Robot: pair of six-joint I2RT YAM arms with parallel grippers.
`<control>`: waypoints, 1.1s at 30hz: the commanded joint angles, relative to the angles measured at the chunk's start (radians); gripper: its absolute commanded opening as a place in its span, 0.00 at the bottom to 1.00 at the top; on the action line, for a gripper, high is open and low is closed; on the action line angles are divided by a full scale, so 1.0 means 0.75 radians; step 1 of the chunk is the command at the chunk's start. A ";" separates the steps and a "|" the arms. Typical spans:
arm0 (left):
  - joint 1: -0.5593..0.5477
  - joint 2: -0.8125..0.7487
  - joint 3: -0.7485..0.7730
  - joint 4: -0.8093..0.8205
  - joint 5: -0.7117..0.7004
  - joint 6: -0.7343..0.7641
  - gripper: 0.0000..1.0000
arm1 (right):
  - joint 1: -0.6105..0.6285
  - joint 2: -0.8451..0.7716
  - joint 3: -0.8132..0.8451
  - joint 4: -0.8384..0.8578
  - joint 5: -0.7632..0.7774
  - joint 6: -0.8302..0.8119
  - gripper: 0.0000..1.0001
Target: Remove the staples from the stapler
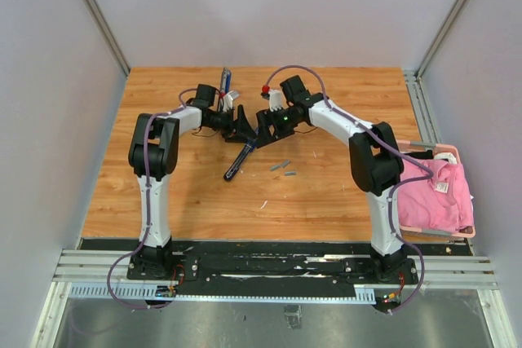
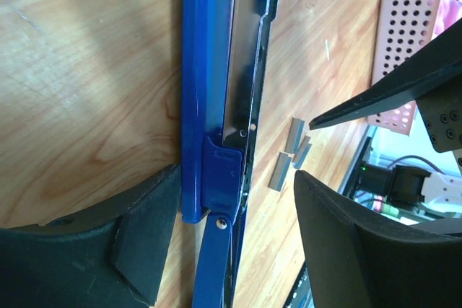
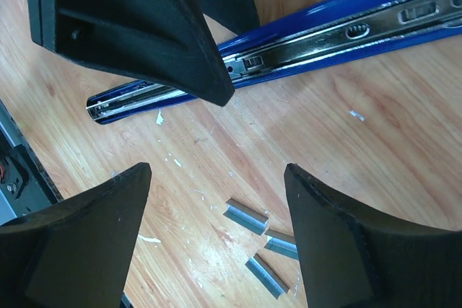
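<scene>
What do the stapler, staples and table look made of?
Stapler: glossy blue shell, painted metal or plastic, unclear which. Its inner rail is bright and reflective, likely steel.
Staples: silvery-grey metal strips with a dull sheen.
Table: visible wood grain with a light varnished look, possibly laminate.
</scene>
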State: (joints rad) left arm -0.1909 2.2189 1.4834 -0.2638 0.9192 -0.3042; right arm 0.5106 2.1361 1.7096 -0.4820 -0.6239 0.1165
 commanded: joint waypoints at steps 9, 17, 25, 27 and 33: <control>0.017 -0.046 0.050 -0.111 -0.324 0.121 0.79 | -0.073 -0.138 -0.062 0.011 0.145 -0.012 0.77; 0.017 -0.228 0.028 -0.192 -0.267 0.237 0.81 | -0.013 -0.115 -0.051 -0.004 0.293 0.043 0.77; 0.098 -0.570 -0.096 -0.370 -0.307 0.516 0.98 | 0.131 -0.012 0.111 -0.079 0.577 0.109 0.79; 0.152 -0.659 -0.137 -0.404 -0.310 0.565 0.98 | 0.156 0.016 0.154 -0.081 0.612 0.160 0.79; 0.367 -0.939 -0.307 -0.501 -0.317 0.714 0.98 | 0.226 0.089 0.269 -0.087 0.757 0.325 0.80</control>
State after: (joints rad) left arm 0.0017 1.6188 1.3247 -0.5480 0.6949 0.1139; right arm 0.6514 2.1654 1.8473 -0.5217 -0.1699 0.2523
